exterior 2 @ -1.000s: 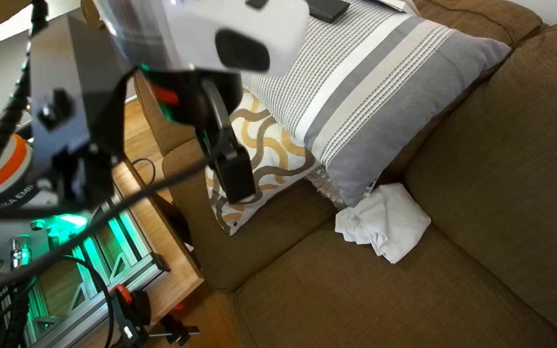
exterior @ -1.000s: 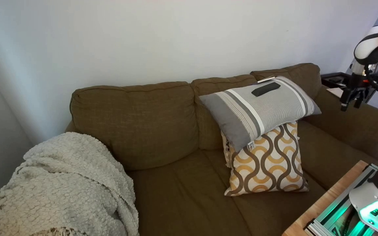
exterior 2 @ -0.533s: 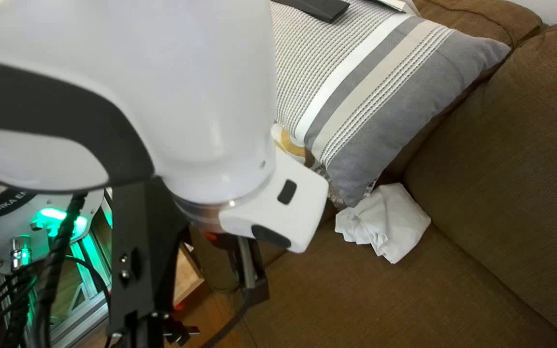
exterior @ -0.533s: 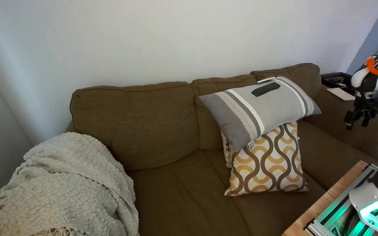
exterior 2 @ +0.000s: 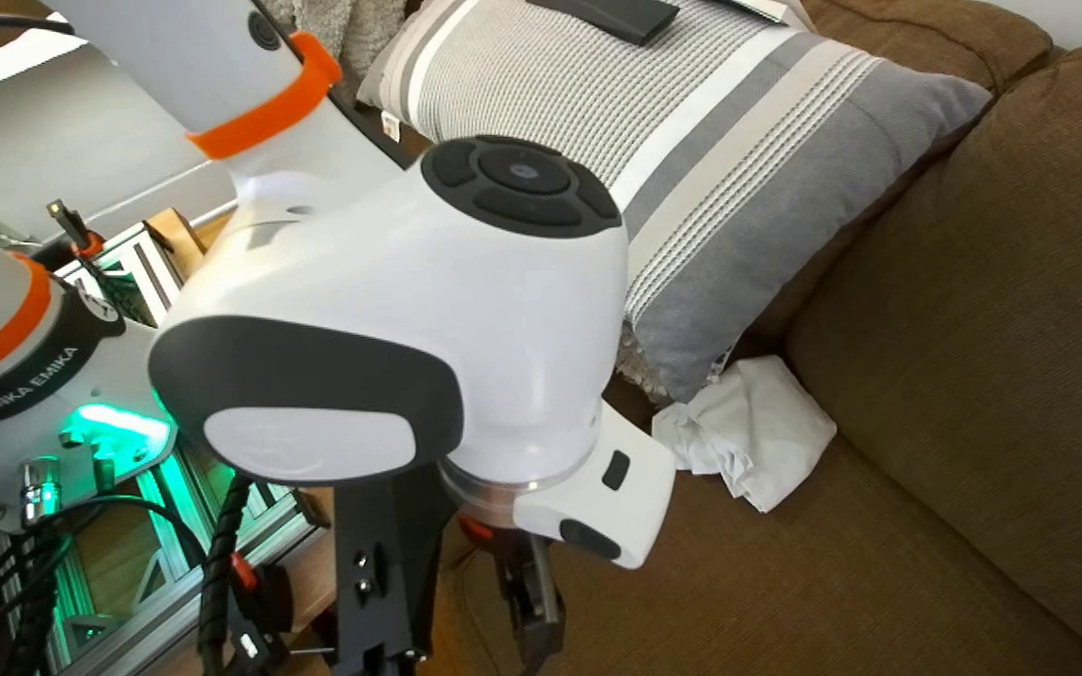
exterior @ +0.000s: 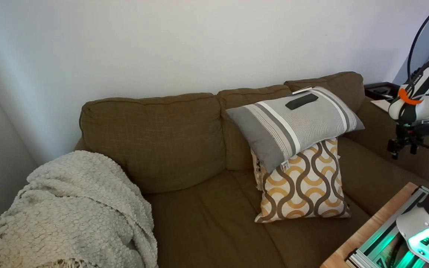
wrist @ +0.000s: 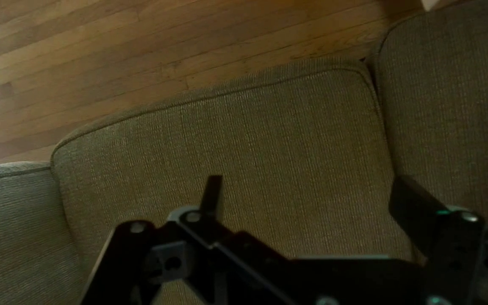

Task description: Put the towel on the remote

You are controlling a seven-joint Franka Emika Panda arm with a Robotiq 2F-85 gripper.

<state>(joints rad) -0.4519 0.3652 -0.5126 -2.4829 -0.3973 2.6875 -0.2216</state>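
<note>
Gripper (wrist: 307,185) is positioned above the sofa seat (wrist: 248,140), jaws spread wide. White towel (exterior 2: 762,437) is seen crumpled on the seat by a corner of the striped pillow (exterior 2: 776,178); remote (exterior: 302,101) is supported on that pillow.

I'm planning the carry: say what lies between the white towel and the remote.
The striped lumbar pillow lies between, in an exterior view; the remote rests on it.
</note>
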